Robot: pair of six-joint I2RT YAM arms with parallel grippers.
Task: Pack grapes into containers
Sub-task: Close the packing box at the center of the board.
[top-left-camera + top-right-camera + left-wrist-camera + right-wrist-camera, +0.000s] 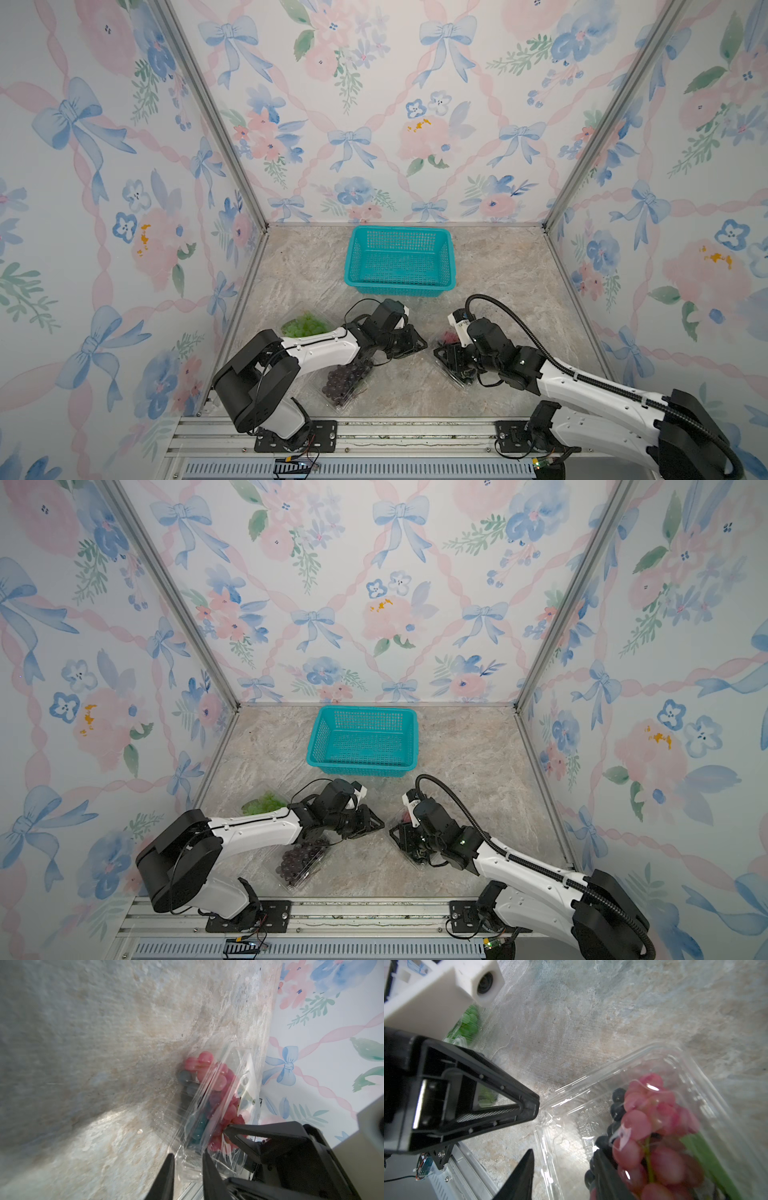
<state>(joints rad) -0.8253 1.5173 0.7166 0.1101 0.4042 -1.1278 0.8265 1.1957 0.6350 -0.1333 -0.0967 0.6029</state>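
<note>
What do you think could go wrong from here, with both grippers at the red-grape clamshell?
The left gripper and right gripper crowd one clamshell; they may collide. Its thin plastic keeps its shape at the left gripper but may buckle or slip. The leaf beside the red grapes might catch at the rim on closing.
</note>
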